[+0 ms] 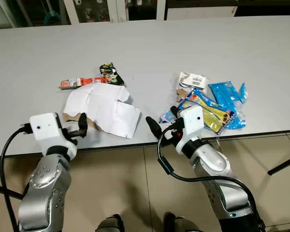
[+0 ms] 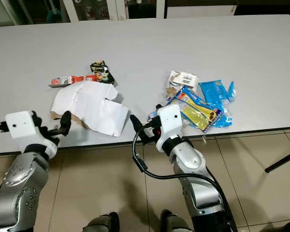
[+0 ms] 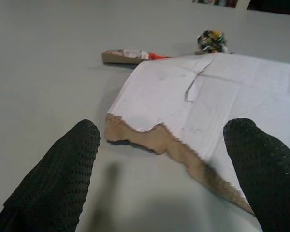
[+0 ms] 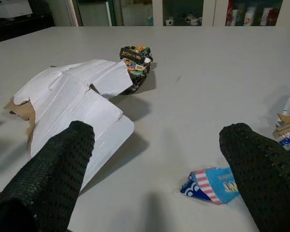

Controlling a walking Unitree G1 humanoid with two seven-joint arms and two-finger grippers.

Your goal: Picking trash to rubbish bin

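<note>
A torn white cardboard sheet (image 1: 104, 107) with a brown ragged edge lies near the front edge of the grey table (image 1: 183, 43). Behind it are a red wrapper (image 1: 82, 82) and a dark crumpled wrapper (image 1: 109, 73). To the right lies a heap of blue and yellow wrappers (image 1: 215, 104) with a white packet (image 1: 192, 79). My left gripper (image 1: 76, 129) is open at the table edge, facing the cardboard's torn edge (image 3: 154, 137). My right gripper (image 1: 163, 121) is open just in front of a small blue striped wrapper (image 4: 212, 183), between the cardboard and the heap.
Tiled floor (image 1: 135, 193) lies in front of the table, with my feet at the bottom. A black leg (image 1: 282, 164) slants across the floor at the right. Cabinets stand behind the table's far edge.
</note>
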